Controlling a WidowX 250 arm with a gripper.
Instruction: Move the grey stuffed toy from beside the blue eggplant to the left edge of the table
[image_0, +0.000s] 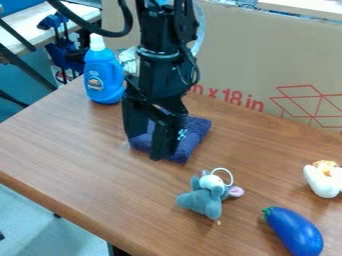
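gripper (146, 147): fingers parted, nothing visibly gripped | dark-blue cloth (195, 131): gripper at its left part as viewed, cloth extending rightward behind it

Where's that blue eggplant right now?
In the camera view, the blue eggplant lies on the wooden table at the lower right, just right of the grey plush toy.

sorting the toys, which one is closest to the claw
The grey plush mouse, leftmost of the three; the blue eggplant and the white toy both lie farther from the claw.
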